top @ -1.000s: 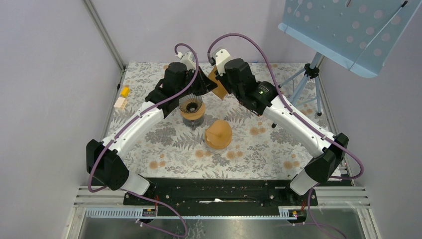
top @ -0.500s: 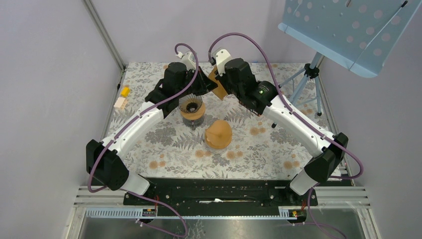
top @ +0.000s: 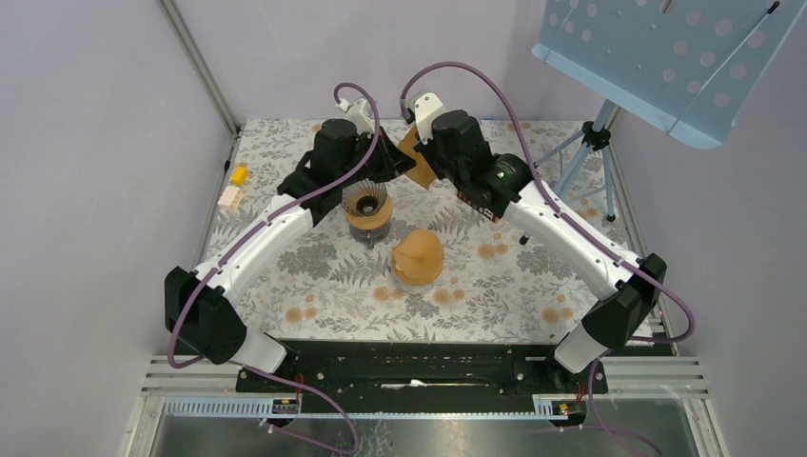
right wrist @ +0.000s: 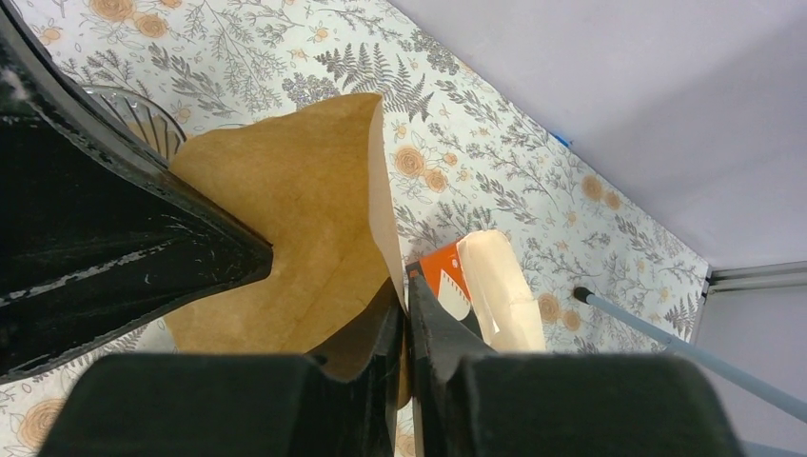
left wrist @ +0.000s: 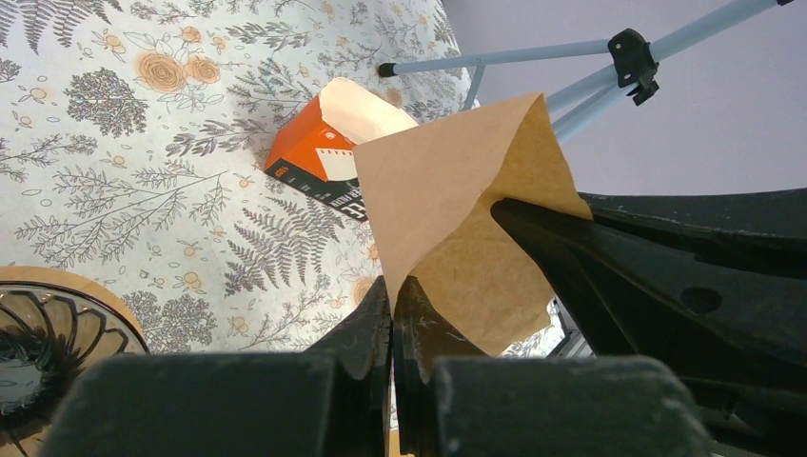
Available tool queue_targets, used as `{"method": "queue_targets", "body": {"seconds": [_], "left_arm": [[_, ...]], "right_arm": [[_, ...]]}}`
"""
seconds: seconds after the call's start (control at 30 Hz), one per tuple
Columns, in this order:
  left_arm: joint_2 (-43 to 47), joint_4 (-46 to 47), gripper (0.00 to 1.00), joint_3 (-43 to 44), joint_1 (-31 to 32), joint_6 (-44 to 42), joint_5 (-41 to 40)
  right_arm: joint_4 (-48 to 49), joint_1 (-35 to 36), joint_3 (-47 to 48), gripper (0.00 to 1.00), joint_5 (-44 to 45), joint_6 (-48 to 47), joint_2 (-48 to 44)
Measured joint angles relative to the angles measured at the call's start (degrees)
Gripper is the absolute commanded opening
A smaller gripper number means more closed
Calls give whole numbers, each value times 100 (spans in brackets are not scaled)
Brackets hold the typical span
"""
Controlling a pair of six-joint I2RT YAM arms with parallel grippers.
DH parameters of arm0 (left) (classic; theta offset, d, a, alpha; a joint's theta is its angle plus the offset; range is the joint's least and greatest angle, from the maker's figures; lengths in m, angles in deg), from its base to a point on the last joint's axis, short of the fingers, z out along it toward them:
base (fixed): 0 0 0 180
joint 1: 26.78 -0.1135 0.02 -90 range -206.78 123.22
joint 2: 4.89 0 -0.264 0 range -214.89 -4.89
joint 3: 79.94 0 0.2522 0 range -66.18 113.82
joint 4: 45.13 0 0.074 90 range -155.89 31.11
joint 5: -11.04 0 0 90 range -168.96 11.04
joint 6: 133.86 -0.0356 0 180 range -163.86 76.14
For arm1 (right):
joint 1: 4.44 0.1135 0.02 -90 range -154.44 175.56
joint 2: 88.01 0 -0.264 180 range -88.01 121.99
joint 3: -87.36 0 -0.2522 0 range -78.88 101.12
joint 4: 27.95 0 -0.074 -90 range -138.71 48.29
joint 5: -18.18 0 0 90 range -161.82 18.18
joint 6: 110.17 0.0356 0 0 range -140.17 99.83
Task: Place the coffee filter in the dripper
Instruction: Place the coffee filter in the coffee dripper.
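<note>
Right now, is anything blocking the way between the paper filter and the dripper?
Nothing visible. The left gripper and right gripper pinch the filter just beyond the dripper, whose open mouth holds nothing.

The right gripper [right wrist: 401, 309] closes in; its jaws, wider a second ago, now stand almost together, pinching an edge of the coffee filter [right wrist: 285, 238]; in the top view the right arm [top: 533, 205] sits a shade further right than before; its green light [top: 501, 174] moves right with it; the white camera housing [top: 428, 103] on its wrist also sits slightly right and a touch farther away than a second ago.
</note>
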Motion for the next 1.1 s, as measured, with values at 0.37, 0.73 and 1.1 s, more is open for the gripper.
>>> {"method": "queue_targets", "body": {"seconds": [0.37,0.73,1.1], "left_arm": [[74,-7,0,0,0,-186,-81],[107,-20,0,0,0,-365,-142],[168,-74,0,-2,-35,-1073,-170]], "right_arm": [[2,-68,0,19,26,-90,-76],[0,-136,0,32,26,-96,-164],[-85,-225,-184,71,-1189,-107,-457]]}}
